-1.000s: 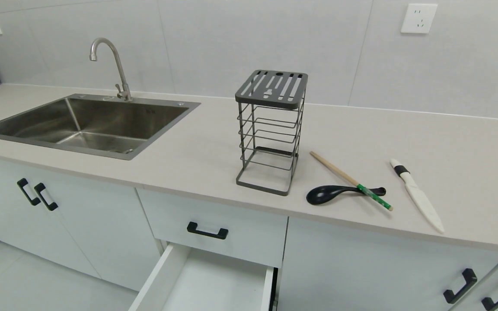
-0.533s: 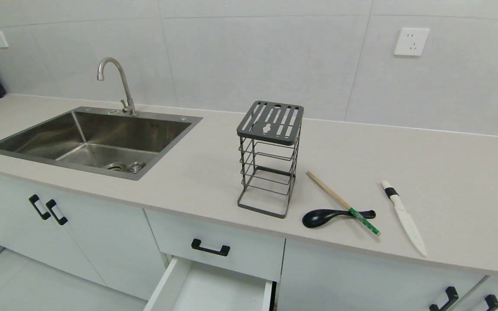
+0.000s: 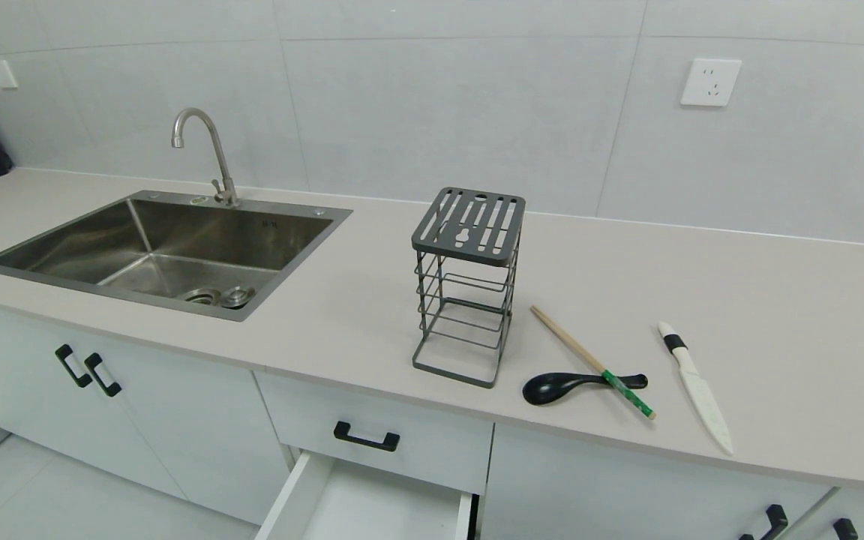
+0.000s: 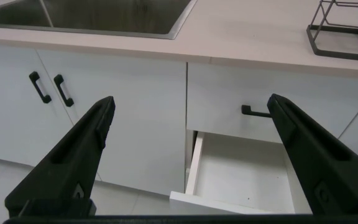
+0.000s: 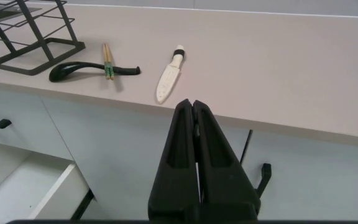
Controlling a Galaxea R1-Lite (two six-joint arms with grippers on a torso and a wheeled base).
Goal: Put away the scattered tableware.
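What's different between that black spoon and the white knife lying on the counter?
The black spoon is dark all over; the white knife has one black band. The spoon has a rounded bowl; the knife is straight and tapers to a point. Wooden chopsticks with green ends cross the spoon's handle; the knife lies alone. Both lie flat on the pale counter.

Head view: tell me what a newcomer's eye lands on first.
The dark wire rack standing upright on the counter draws the eye first. Right of it lie a black spoon with chopsticks crossing its handle, and a white knife apart farther right. The steel sink sits at the left, and a drawer hangs open below the counter.
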